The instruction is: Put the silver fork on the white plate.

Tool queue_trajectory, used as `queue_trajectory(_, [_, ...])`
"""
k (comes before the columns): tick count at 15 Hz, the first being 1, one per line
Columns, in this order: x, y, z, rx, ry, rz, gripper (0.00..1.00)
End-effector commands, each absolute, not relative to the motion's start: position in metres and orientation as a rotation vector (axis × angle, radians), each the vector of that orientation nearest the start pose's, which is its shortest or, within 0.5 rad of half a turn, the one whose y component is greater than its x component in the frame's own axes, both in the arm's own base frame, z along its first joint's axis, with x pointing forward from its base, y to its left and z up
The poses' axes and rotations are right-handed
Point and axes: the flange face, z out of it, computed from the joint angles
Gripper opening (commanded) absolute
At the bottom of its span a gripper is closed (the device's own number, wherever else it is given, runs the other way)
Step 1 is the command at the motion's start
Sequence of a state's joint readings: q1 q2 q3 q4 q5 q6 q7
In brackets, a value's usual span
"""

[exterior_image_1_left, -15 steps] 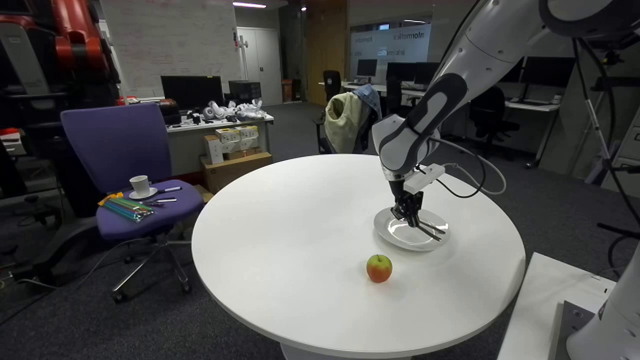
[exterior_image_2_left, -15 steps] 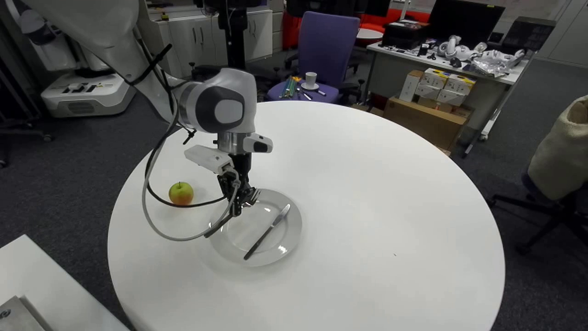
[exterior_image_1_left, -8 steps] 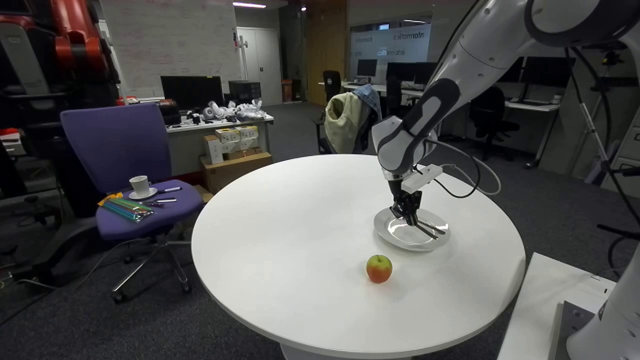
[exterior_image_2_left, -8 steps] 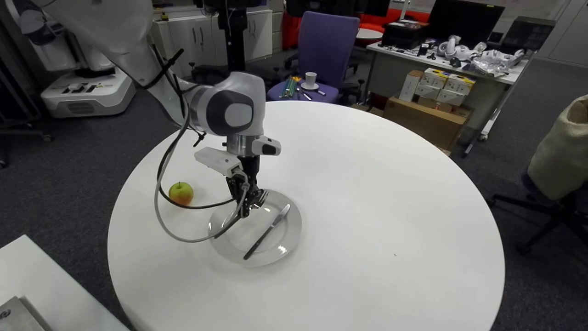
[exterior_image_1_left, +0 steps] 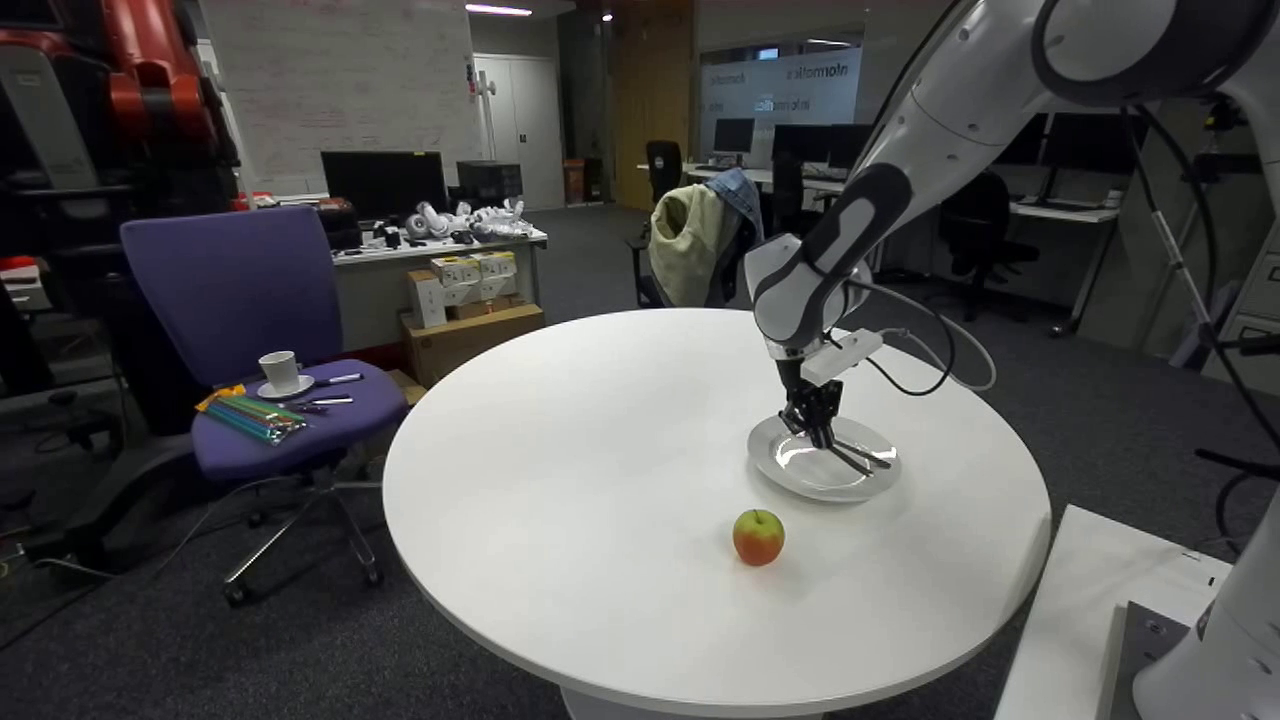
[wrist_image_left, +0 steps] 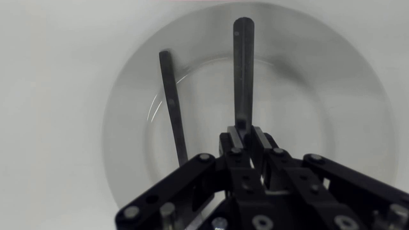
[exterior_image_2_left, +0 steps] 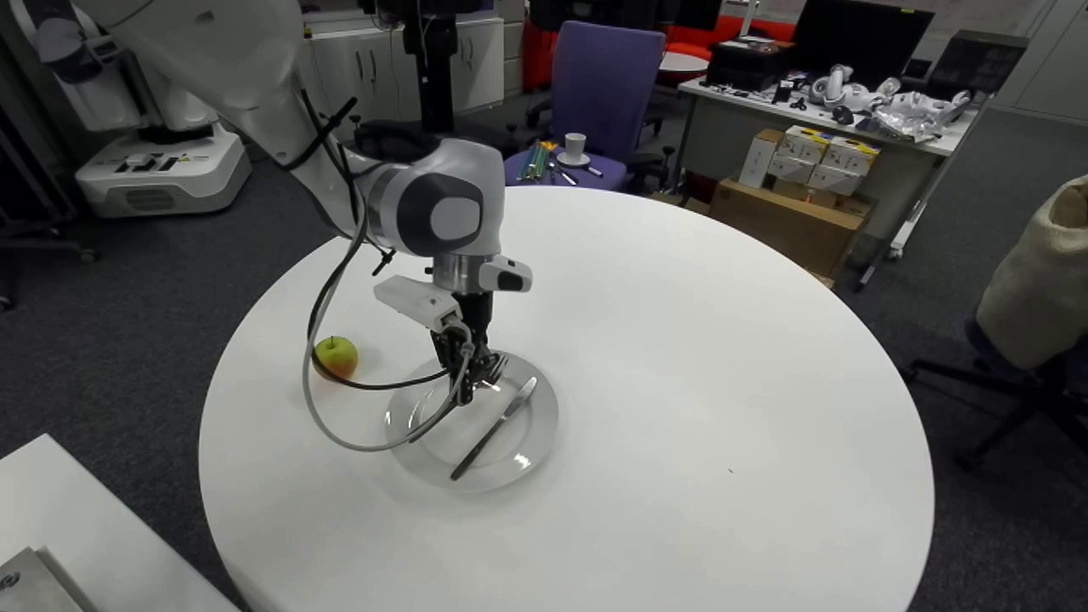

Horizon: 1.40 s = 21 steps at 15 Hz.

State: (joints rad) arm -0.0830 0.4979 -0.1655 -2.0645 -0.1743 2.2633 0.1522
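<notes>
Fork tight in the gripper.

Lettering partly read as "informatics", repeated across the glass panel in the background, yellow-and-white cartons too blurred to be read

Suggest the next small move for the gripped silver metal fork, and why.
I'd probably ease straight down a little: the black gripper is shut on the silver metal fork over the round white plate, and the dark-handled knife lies alongside. I can't tell whether fork and plate touch.
</notes>
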Motion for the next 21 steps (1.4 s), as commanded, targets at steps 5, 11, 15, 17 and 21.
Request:
queue_trajectory(5, [0.547,-0.149,0.170,-3.254,0.390,0.446,0.03])
queue_trajectory(11, [0.548,-0.150,0.170,-3.260,0.367,0.428,0.03])
queue_trajectory(15, [0.550,-0.151,0.169,-3.267,0.322,0.402,0.03])
queue_trajectory(17, [0.551,-0.151,0.167,-3.266,0.306,0.393,0.03])
queue_trajectory(21, [0.551,-0.150,0.162,-3.261,0.292,0.392,0.03])
